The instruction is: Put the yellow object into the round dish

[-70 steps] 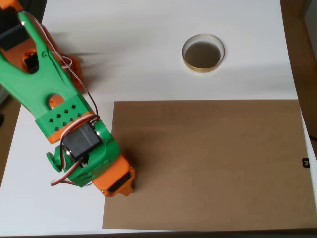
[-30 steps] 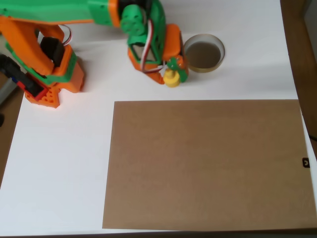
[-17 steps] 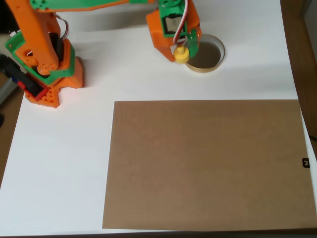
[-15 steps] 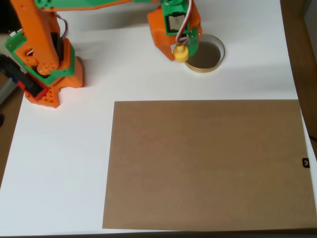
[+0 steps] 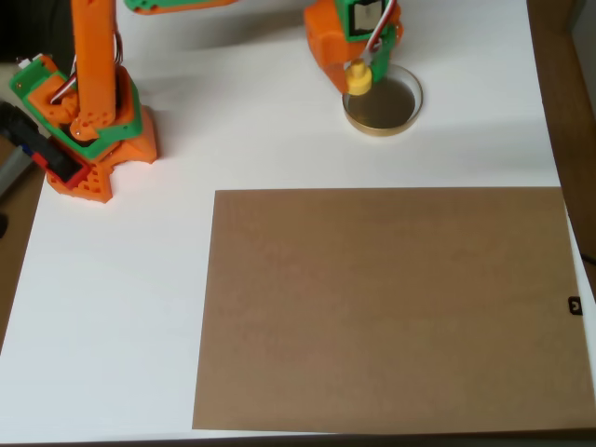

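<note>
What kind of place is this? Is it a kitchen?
Probably not a kitchen; more likely a hobby or lab robot bench. A white table holds a plain brown board, a small orange-and-green arm whose gripper holds a yellow object, and a round dish.

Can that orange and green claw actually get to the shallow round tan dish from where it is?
Probably yes: the claw, holding the small yellow plastic piece, is above the shallow round tan-rimmed dish's left edge, and nothing lies between them.
</note>
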Tool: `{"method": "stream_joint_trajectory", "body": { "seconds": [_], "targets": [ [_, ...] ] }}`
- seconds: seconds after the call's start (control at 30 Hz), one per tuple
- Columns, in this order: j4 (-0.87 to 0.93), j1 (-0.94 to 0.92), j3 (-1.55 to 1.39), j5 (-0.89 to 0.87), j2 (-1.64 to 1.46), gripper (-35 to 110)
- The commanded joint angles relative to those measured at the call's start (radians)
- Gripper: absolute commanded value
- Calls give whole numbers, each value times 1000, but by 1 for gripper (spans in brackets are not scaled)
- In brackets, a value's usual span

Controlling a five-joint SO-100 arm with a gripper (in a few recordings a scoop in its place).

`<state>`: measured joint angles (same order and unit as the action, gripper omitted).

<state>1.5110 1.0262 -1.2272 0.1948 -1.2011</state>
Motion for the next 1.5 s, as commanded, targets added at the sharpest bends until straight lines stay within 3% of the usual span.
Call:
{"method": "stream_joint_trajectory", "body": {
  "seconds": [0.0, 0.77, 1.07, 1.47],
  "targets": [
    [25, 18, 107, 14, -8, -1],
    [-9, -8, 235, 2, 146, 0],
    [11, -2, 244, 6, 170, 16],
    [63, -15, 267, 35, 100, 21]
  ]
}}
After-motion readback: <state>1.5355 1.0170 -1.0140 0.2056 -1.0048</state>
